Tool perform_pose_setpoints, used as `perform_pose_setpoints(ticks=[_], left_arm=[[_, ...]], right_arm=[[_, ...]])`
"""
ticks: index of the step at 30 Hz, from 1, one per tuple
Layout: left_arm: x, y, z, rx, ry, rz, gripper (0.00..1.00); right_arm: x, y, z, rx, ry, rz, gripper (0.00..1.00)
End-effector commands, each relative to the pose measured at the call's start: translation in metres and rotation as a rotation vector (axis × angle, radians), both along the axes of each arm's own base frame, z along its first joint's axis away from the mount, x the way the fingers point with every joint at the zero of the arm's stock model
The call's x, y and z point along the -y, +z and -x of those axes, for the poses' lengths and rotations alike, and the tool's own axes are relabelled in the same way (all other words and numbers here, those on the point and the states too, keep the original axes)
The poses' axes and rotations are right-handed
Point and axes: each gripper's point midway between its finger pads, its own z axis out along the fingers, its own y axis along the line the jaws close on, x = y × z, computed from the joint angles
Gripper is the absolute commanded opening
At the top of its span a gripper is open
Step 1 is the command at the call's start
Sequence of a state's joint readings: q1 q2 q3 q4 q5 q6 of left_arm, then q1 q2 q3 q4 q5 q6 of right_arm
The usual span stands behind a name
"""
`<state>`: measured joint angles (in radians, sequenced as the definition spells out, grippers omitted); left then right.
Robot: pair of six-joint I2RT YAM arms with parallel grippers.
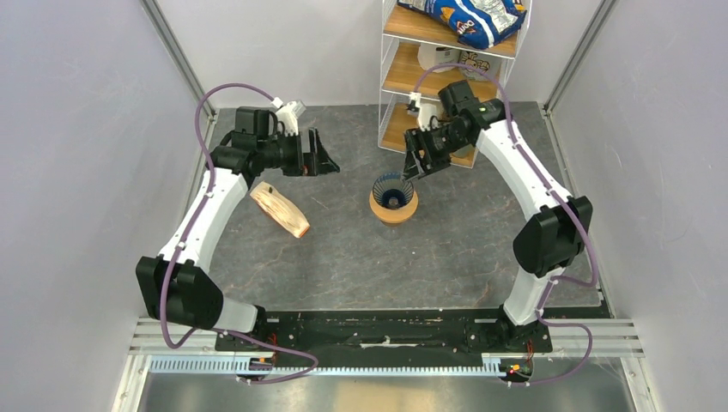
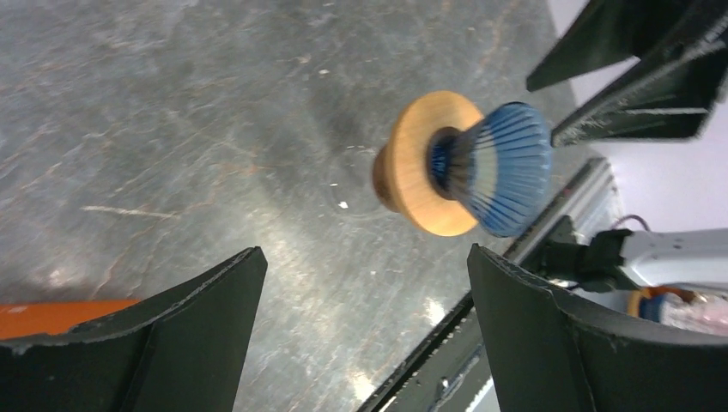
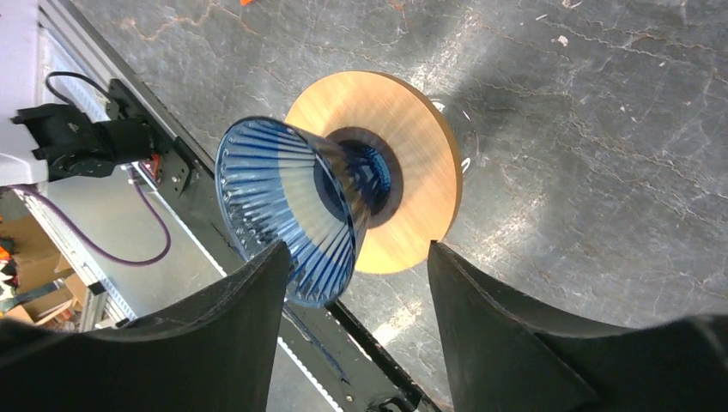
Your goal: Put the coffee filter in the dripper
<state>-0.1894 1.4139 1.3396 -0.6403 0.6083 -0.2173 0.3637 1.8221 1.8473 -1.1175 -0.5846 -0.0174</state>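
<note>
On mottled grey table [image 1: 343,257], dripper [image 1: 393,190] in wooden ring [image 1: 394,216]; shelf [image 1: 403,83] behind.

Shelf [image 1: 403,81], just right of centre: top cut by frame edge, chip bag [image 1: 468,17] cropped too. I can't make out middle-shelf items behind right arm [image 1: 515,163]. Paper stack [image 1: 283,210]: can't tell if left end runs under left arm [image 1: 206,215]; single sheets too small. Left wrist view: dripper [image 2: 506,167] rim blurred, orange object [image 2: 51,316] cut at left edge. Glass [image 3: 466,142] mostly hidden under wooden ring [image 3: 421,163].
</note>
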Motion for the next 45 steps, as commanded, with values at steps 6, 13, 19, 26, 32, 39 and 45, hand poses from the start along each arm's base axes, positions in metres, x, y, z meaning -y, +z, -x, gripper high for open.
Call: perform_pose_setpoints(ticks=[6,13,19,26,32,39,45], left_arm=[[0.076,0.030,0.036,-0.124,-0.273,0.231,0.80],[0.107,0.015,0.034,-0.205,-0.326,0.241,0.63],[0.110,0.004,0.025,-0.227,-0.315,0.227,0.57],[0.116,-0.003,0.021,-0.242,-0.321,0.223,0.50],[0.122,-0.006,0.019,-0.246,-0.332,0.221,0.43],[0.129,-0.009,0.014,-0.251,-0.333,0.216,0.31],[0.130,-0.014,0.012,-0.258,-0.330,0.210,0.27]], right_arm=[[0.016,0.034,0.028,-0.055,0.049,-0.185,0.66],[0.008,0.026,0.022,-0.080,0.045,-0.228,0.58],[0.008,0.016,0.014,-0.092,0.038,-0.208,0.56],[0.008,0.005,0.005,-0.103,0.028,-0.189,0.44],[0.007,0.002,0.002,-0.106,0.022,-0.188,0.38],[0.008,-0.002,-0.004,-0.101,0.008,-0.175,0.35],[0.009,-0.007,-0.007,-0.104,0.001,-0.161,0.29]])
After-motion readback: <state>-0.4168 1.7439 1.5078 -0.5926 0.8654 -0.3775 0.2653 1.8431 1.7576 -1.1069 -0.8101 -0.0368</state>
